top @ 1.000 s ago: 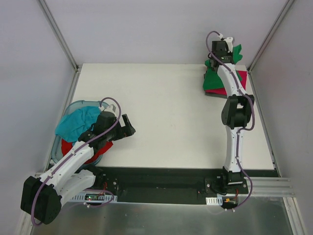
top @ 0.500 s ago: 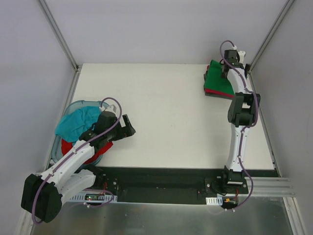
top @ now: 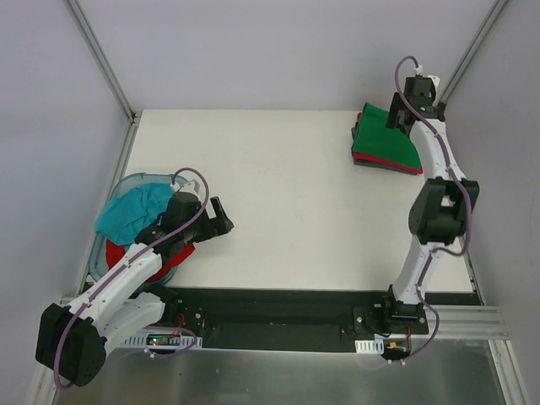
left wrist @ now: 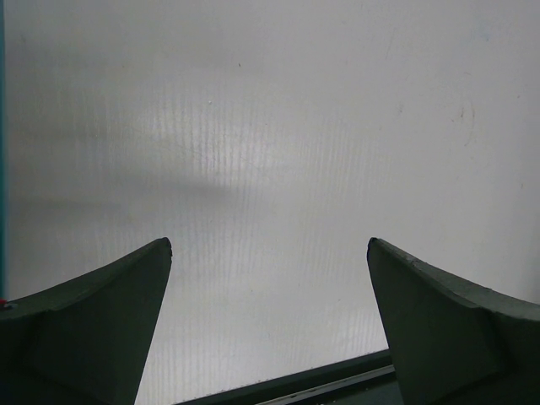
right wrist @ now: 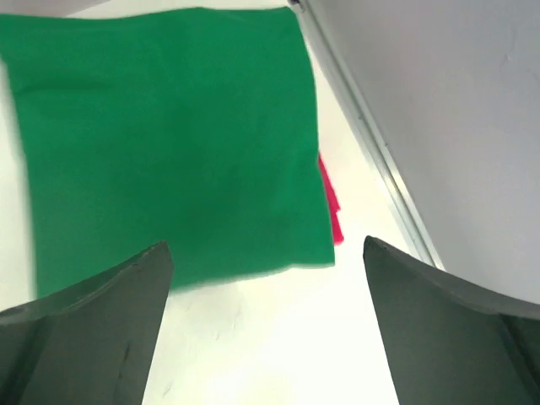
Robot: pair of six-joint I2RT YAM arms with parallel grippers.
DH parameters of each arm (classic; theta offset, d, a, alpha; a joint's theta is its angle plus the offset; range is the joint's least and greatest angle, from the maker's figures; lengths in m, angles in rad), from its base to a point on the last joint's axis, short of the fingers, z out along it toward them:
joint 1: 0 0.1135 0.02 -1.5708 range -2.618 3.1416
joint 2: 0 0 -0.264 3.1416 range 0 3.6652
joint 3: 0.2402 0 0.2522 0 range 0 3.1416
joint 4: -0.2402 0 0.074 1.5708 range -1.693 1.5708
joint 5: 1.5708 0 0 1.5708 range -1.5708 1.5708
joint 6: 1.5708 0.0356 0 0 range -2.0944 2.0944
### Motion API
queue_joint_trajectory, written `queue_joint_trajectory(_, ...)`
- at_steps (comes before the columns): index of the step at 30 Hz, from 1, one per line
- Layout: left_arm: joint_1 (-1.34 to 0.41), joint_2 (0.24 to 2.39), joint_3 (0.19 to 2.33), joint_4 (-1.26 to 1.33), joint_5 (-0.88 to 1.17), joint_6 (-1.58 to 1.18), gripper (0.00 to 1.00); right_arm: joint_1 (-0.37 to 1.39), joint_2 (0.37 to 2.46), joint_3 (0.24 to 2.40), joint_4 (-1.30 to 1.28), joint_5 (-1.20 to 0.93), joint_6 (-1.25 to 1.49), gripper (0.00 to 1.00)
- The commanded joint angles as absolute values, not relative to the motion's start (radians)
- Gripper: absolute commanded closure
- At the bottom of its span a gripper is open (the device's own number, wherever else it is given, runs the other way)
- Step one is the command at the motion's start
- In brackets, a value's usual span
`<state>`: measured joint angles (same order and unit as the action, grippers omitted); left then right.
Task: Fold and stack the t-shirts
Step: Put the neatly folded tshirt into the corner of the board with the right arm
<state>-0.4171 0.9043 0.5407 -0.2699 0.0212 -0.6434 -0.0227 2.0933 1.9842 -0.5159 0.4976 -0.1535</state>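
Note:
A folded bright green t-shirt lies flat on top of a stack at the table's far right corner. A crimson-pink t-shirt peeks out under it, and a thin dark edge shows beneath that. My right gripper hovers open over the stack's far right edge, holding nothing. A teal t-shirt and a red t-shirt lie crumpled in the pale-blue tub at the left. Just right of the tub, my left gripper stands open and empty over bare table.
The white table is framed by metal rails, with one rail close beside the stack on the right. Grey walls rise behind and to both sides. A black strip runs along the near edge by the arm bases.
My right gripper opened and let go of the green t-shirt, which now lies flat on the stack. That arm swung back toward the far right corner. The left arm has not moved.

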Motion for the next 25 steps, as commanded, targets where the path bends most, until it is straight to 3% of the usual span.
queue_joint_trajectory(1, -0.411, 0.847, 0.552, -0.267, -0.026, -0.641, 0.01, -0.025, 1.703, 1.668, -0.447, 0.175, -0.134, 0.04)
queue_joint_trajectory(5, -0.411, 0.805, 0.538, -0.262, -0.052, -0.647, 0.01, -0.012, 1.391, 1.161, -0.134, 0.011, -0.103, 0.04)
queue_joint_trajectory(13, -0.411, 0.795, 0.522, -0.236, -0.043, -0.653, 0.01, 0.000, 0.907, 0.478, 0.214, -0.103, -0.143, 0.04)
queue_joint_trajectory(17, -0.411, 0.778, 0.506, -0.219, -0.063, -0.643, 0.01, 0.000, 0.744, 0.324, 0.359, -0.095, -0.130, 0.04)
queue_joint_trajectory(25, -0.411, 0.701, 0.469, -0.186, -0.081, -0.623, 0.01, -0.002, 0.745, 0.222, 0.525, -0.048, -0.137, 0.04)
